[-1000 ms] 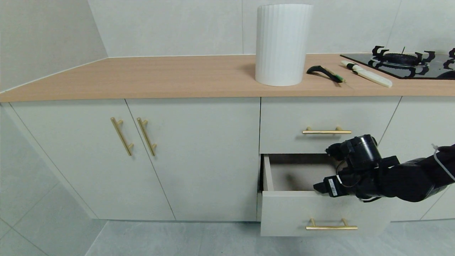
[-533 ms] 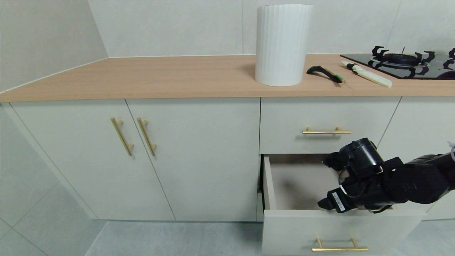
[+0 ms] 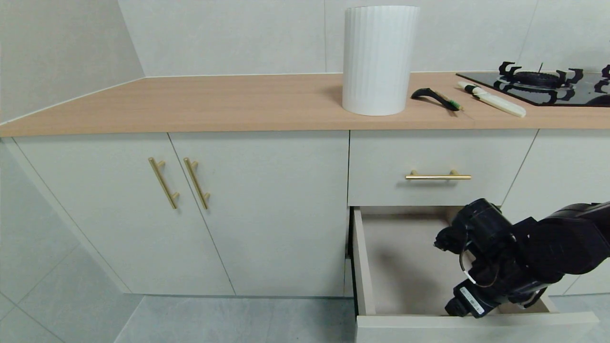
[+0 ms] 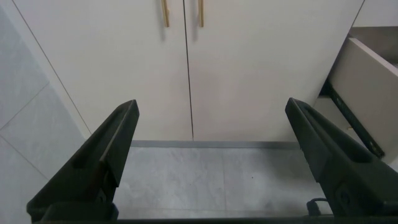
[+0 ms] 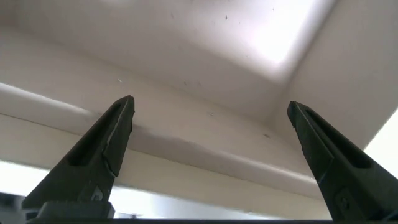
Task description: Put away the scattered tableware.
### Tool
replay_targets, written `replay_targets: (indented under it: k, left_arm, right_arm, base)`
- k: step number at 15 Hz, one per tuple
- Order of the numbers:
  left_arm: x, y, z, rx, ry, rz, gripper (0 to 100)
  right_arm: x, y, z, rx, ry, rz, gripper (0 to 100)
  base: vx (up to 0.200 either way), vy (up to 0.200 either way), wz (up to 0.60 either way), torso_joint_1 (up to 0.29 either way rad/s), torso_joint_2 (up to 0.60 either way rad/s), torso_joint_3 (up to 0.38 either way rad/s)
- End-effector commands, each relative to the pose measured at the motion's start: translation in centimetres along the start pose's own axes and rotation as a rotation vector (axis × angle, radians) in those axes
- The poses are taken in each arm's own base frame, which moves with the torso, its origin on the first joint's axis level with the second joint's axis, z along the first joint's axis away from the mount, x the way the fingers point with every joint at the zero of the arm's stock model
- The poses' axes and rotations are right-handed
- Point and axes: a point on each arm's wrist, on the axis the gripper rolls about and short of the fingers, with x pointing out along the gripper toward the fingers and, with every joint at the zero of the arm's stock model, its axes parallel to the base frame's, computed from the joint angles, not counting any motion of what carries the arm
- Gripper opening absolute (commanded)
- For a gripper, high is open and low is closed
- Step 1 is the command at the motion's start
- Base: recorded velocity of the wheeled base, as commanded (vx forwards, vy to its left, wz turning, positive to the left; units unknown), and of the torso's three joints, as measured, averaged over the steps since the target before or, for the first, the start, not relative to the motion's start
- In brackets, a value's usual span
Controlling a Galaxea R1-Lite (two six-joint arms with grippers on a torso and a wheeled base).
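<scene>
– Two end effectors to report; how do they stand?

– Both wide. The right end effector has its fingers spread far apart with nothing between them. It sits low inside the lower drawer, just behind the drawer's front panel, on its right side, and points at an inside corner.

– And the other one?

– The left end effector hangs low over the grey floor tiles, facing the pair of cabinet doors. Its fingers are just as wide and just as empty.

– Is the drawer open?

– Pulled well out. I see no tableware on its pale floor. The upper drawer above it is shut, with a brass handle across its front. The two cabinet doors to the left are shut too, each with a slanted brass handle.

– Where is the tableware, then?

– Up on the wooden worktop, well apart from both end effectors. A black-handled utensil lies just beside the base of a tall white ribbed canister. A cream knife lies just to the right of the utensil, at a similar slant. The two look apart, though the gap is narrow.

– Anything farther back?

– A black gas hob is set into the worktop at the right. The knife's far end is close to its edge. Behind everything runs a pale tiled wall.
</scene>
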Motion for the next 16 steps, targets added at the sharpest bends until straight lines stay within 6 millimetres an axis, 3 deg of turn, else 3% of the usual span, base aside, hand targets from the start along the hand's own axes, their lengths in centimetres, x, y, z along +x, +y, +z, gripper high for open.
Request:
replay_targets:
  k: [1,8,16]
  left_arm:
    - [0.0,0.0,0.0,-0.001,0.0,0.001,100]
    - [0.0,0.0,0.0,0.0,0.0,0.001,100]
    - [0.0,0.0,0.0,-0.001,0.0,0.001,100]
  right_arm:
    - [-0.4,0.5,-0.2,-0.027,0.011,0.008,100]
    - [-0.9,2.3,-1.7,-0.156,0.142,0.036,100]
    - [-1.1,3.0,-2.4,-0.213,0.194,0.046,100]
  base:
    - [0.0,0.0,0.0,0.0,0.0,0.0]
    - [0.0,0.0,0.0,0.0,0.0,0.0]
    - [0.0,0.0,0.0,0.0,0.0,0.0]
